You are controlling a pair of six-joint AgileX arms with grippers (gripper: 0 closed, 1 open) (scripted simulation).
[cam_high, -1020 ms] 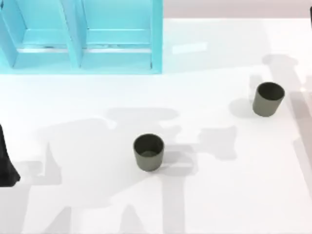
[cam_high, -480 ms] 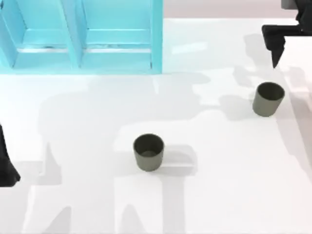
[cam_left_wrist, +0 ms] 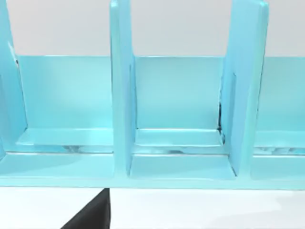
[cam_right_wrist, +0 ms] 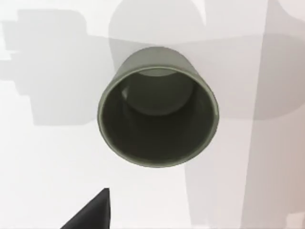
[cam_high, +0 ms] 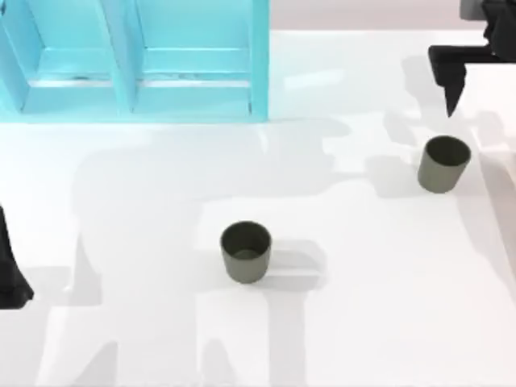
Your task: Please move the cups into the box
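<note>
Right gripper (cam_high: 456, 81) is at the far right corner of the white table (cam_high: 363, 322), dark fingers pointing down, above and just behind the right cup (cam_high: 443, 164), apparently not touching it. Its jaw state cannot be determined. In the right wrist view, this cup (cam_right_wrist: 158, 107) stands upright directly below, with its dark interior open to the camera.

The second cup (cam_high: 246, 251) stands upright near table centre, well apart from the first.

The turquoise box (cam_high: 137, 60) sits at the far left; its upright dividers (cam_left_wrist: 121, 95) form open compartments.

Left arm (cam_high: 10, 270) is parked at the left edge.
</note>
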